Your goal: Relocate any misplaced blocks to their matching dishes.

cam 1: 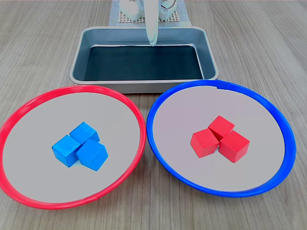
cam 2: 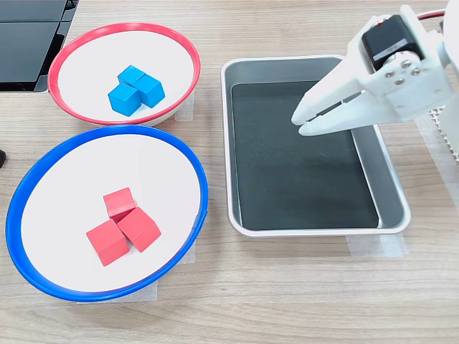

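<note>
The pale wood-grain table carries everything here. At its far side in the first exterior view sits a rectangular grey metal tray with a dark liner, nothing lying in it. The white plastic robot arm reaches over that tray, and its gripper hangs above the liner with its two fingers drawn nearly together and nothing between them (the first exterior view shows only a slim white fingertip hanging over the tray's far rim). A black flat device lies at the second exterior view's top left corner.

In front of the tray, two large round shallow plates sit side by side, nearly touching. The red-rimmed plate holds three bright blue cubes clustered together near its centre. The blue-rimmed plate holds three bright red cubes, likewise touching one another in a tight group.
</note>
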